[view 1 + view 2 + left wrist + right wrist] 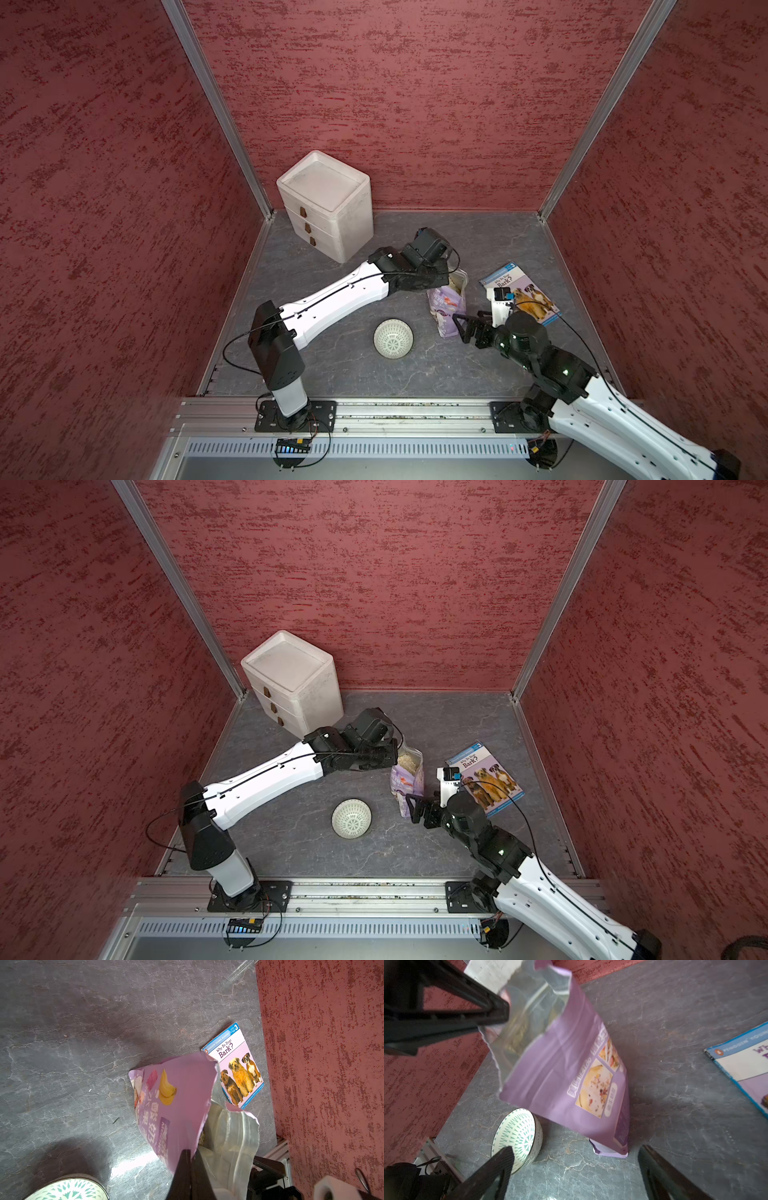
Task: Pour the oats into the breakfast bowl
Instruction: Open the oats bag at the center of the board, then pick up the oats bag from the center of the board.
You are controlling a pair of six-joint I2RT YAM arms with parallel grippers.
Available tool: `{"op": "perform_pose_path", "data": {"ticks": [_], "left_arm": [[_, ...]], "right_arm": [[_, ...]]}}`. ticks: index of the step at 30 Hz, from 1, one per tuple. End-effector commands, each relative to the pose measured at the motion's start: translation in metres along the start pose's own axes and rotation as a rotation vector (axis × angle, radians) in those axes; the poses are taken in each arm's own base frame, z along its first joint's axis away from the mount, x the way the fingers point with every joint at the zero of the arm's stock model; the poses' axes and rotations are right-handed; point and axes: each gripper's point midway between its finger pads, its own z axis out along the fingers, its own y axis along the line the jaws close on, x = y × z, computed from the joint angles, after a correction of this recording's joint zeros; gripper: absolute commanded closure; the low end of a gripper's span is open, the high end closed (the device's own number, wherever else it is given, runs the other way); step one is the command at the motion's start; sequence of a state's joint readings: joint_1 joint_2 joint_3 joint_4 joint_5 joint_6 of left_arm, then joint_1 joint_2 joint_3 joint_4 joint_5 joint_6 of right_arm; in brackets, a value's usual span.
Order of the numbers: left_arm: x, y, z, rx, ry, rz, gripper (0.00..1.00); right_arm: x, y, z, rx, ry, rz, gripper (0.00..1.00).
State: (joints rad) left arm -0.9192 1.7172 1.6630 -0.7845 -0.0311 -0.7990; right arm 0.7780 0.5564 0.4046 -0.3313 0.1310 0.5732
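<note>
Left hand (190,1155) is clamped tight on the torn top edge of the lilac pouch (446,307), one finger outside, one inside the mouth. The pouch stands on its base on the counter (332,374), mouth open and facing up. I see the oats (409,759) inside it in a top view. Right hand (575,1157) has its jaws spread wide and holds nothing. It is moving in well above the counter, just beside the pouch, with the base showing between the fingers in the right wrist view; can't tell if it touches. The bowl (392,338) sits upright on the counter near the pouch, on the left arm's side, not touching it, green lattice showing across its inside. The dog book (525,297) lies flat on the pouch's other side, partly under the right arm. The white drawer box (328,203) is at the back corner, well apart
</note>
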Motion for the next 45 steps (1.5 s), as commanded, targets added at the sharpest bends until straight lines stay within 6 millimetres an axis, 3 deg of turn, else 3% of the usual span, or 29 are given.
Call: {"op": "perform_pose_path", "data": {"ticks": [1, 20, 34, 41, 45], "left_arm": [[-0.008, -0.004, 0.001, 0.002, -0.019, 0.005, 1.0], [-0.009, -0.007, -0.003, 0.013, -0.019, 0.004, 1.0], [-0.007, -0.006, -0.003, -0.001, -0.011, -0.004, 1.0], [-0.009, 0.001, -0.001, -0.031, -0.019, -0.017, 1.0], [-0.013, 0.002, 0.0, -0.043, -0.021, -0.024, 1.0]], "right_arm": [[0.005, 0.001, 0.012, -0.009, -0.038, 0.02, 0.01], [0.044, -0.032, 0.065, 0.066, -0.097, 0.005, 0.02], [0.06, -0.032, 0.116, 0.071, -0.102, 0.005, 0.02], [0.051, -0.049, 0.121, 0.122, -0.227, 0.02, 0.12], [0.052, -0.049, 0.126, 0.125, -0.234, -0.019, 0.29]]}}
